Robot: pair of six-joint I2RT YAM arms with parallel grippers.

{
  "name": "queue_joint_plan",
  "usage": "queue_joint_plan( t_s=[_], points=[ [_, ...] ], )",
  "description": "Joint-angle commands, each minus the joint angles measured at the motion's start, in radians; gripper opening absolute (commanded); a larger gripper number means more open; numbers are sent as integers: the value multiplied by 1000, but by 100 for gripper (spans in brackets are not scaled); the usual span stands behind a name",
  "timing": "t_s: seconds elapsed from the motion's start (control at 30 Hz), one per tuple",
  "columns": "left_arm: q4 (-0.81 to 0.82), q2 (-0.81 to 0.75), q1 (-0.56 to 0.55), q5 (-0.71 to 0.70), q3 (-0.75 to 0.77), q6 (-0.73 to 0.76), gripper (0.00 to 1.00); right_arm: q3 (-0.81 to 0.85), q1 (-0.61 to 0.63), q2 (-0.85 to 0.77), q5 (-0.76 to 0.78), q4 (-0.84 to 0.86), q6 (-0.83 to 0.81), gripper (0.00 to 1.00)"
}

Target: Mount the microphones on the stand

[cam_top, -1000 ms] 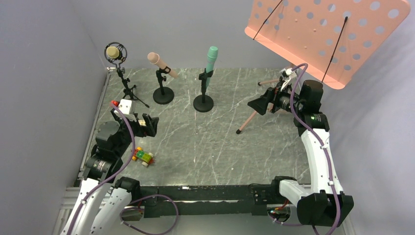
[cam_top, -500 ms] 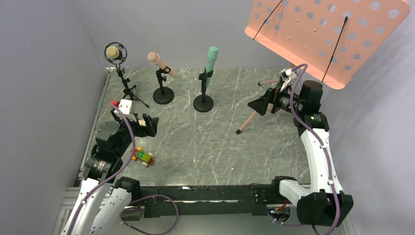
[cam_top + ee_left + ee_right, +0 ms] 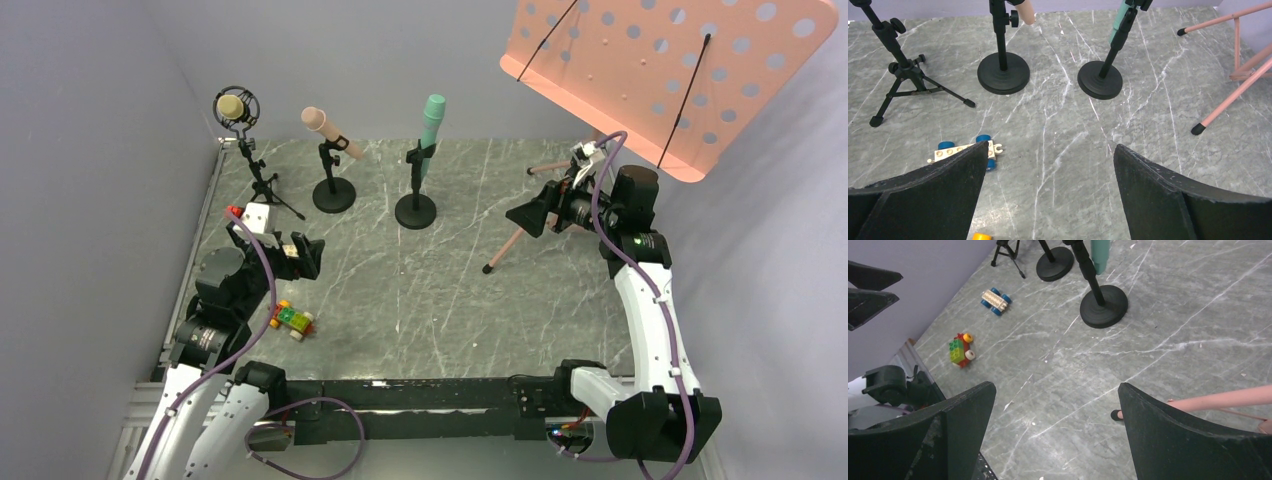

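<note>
All three microphones sit in stands at the back left. The pale yellow one (image 3: 231,106) is in a shock mount on a black tripod (image 3: 262,185). The salmon-pink one (image 3: 330,130) is clipped, tilted, on a round-base stand (image 3: 334,195). The teal-green one (image 3: 432,125) stands nearly upright on another round-base stand (image 3: 415,210); its lower end shows in the left wrist view (image 3: 1120,27). My left gripper (image 3: 303,255) is open and empty above the table's left side, also seen in its wrist view (image 3: 1050,150). My right gripper (image 3: 527,215) is open and empty, held high at the right (image 3: 1056,387).
A pink music stand (image 3: 670,70) rises at the back right, its tripod legs (image 3: 1233,95) spread on the marble table (image 3: 450,300). A green-and-red toy block car (image 3: 292,320) lies near the left arm. A white-and-blue toy car (image 3: 965,152) lies by my left finger.
</note>
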Motion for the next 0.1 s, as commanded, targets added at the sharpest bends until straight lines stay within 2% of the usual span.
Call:
queue_joint_plan(
  t_s=[0.0, 0.07],
  points=[
    [21, -9, -1, -17, 13, -10, 99, -2, -7, -14, -18, 22, -7, 100],
    [22, -8, -1, -17, 12, -10, 99, 4, -7, -13, -16, 11, -26, 100]
  ],
)
